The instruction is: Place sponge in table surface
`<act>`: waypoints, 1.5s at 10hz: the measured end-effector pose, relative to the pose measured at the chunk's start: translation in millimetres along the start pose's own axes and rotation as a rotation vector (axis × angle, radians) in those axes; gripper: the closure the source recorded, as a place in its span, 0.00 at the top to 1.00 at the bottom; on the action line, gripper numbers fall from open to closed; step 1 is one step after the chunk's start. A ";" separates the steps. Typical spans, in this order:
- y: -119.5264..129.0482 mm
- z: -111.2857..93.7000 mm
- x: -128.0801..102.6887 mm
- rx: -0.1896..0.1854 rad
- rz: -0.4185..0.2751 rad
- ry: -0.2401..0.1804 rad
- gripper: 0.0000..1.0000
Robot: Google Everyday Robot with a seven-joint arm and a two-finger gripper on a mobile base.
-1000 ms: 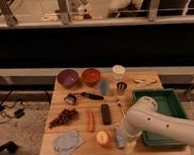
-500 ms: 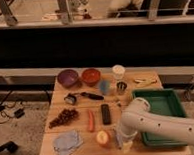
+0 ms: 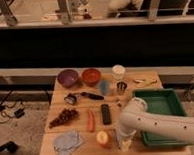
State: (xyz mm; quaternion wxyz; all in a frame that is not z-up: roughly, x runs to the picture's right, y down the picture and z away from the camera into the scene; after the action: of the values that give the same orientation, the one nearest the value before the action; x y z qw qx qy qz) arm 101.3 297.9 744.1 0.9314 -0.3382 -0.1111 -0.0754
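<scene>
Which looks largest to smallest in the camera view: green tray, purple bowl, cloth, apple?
1. Green tray.
2-3. Cloth, then purple bowl; the cloth lies nearer.
4. Apple.
The gripper hangs between apple and tray.

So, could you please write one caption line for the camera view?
The robot's claw hangs near the front edge of the wooden table, between an apple and a green tray.

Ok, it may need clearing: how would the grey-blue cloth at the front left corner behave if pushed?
The cloth lies flat with soft folds, so it is probably floppy and light. Pushed, it would likely bunch up rather than slide whole. The gripper hangs beside the apple, apart from the cloth.
</scene>
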 end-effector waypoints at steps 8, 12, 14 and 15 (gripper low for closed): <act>-1.0 18.4 16.6 -0.023 0.036 0.041 0.80; 0.9 21.7 21.9 -0.030 0.041 0.051 0.60; 0.4 18.4 22.7 -0.023 0.048 0.051 0.40; -0.3 16.3 22.4 -0.018 0.052 0.049 0.31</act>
State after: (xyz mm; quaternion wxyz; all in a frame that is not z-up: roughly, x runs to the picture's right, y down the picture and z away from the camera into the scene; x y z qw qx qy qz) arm 120.3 306.7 762.2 0.9324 -0.3474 -0.0789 -0.0606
